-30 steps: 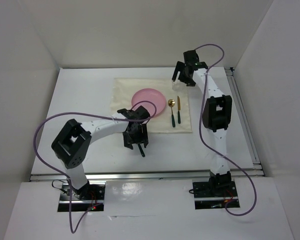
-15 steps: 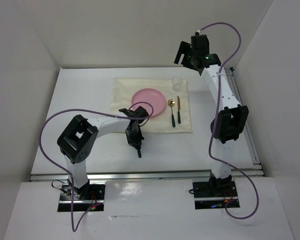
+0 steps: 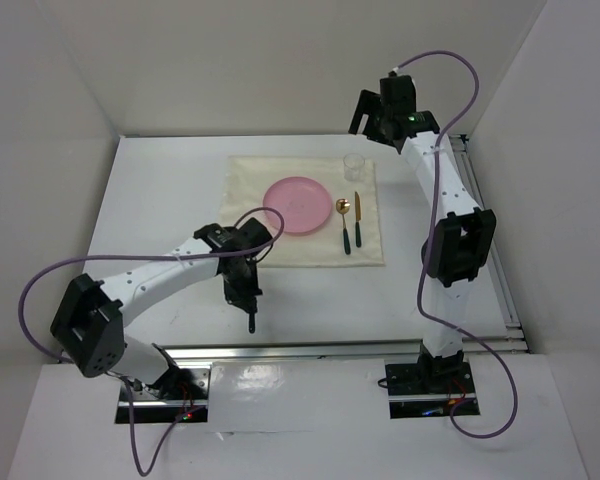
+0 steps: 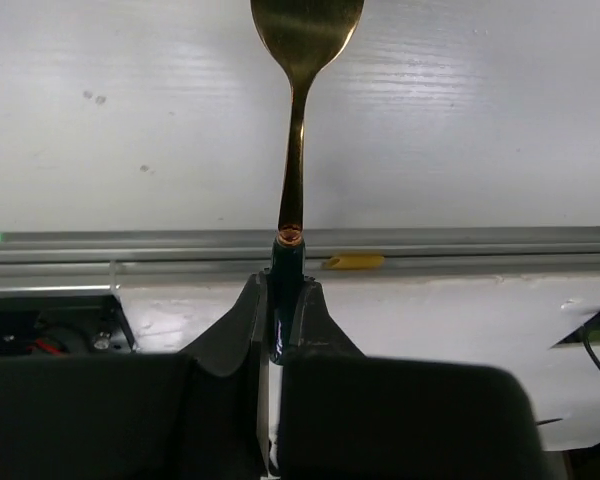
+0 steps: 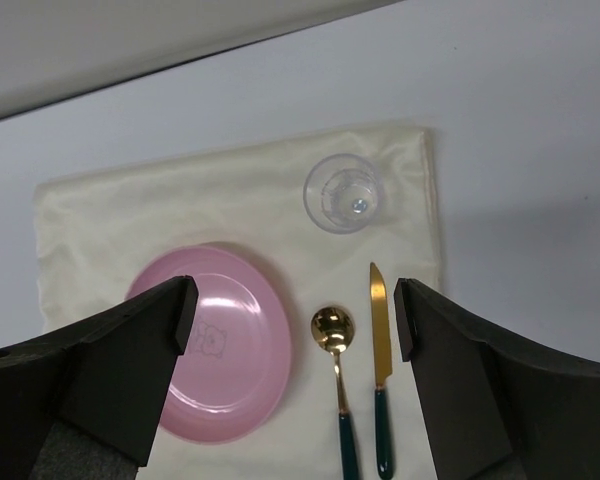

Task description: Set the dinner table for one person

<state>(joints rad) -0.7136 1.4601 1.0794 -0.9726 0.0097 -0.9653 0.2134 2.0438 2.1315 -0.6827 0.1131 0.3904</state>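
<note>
My left gripper (image 4: pixel 285 285) is shut on the dark green handle of a gold utensil (image 4: pixel 296 150). Its rounded head points away from the near edge of the dinner table (image 3: pixel 160 200) and is cut off by the top of the frame. In the top view that gripper (image 3: pixel 248 312) hangs over bare tabletop in front of the cream cloth (image 3: pixel 250 180). A pink plate (image 3: pixel 298 203), a gold spoon (image 3: pixel 344 222), a gold knife (image 3: pixel 358 215) and a clear glass (image 3: pixel 353 165) lie on the cloth. My right gripper (image 3: pixel 375 115) is open, high above the glass (image 5: pixel 344 193), plate (image 5: pixel 215 345), spoon (image 5: pixel 334 340) and knife (image 5: pixel 379 330).
An aluminium rail (image 3: pixel 330 350) runs along the table's near edge, with a small yellow piece (image 4: pixel 355 262) beside it. White walls close in the back and both sides. A purple cable (image 3: pixel 50 290) loops out from the left arm.
The left gripper closed on the utensil and swung left toward the near edge. The right gripper lifted up and back, and the glass stands with the plate, spoon and knife on the cloth.
</note>
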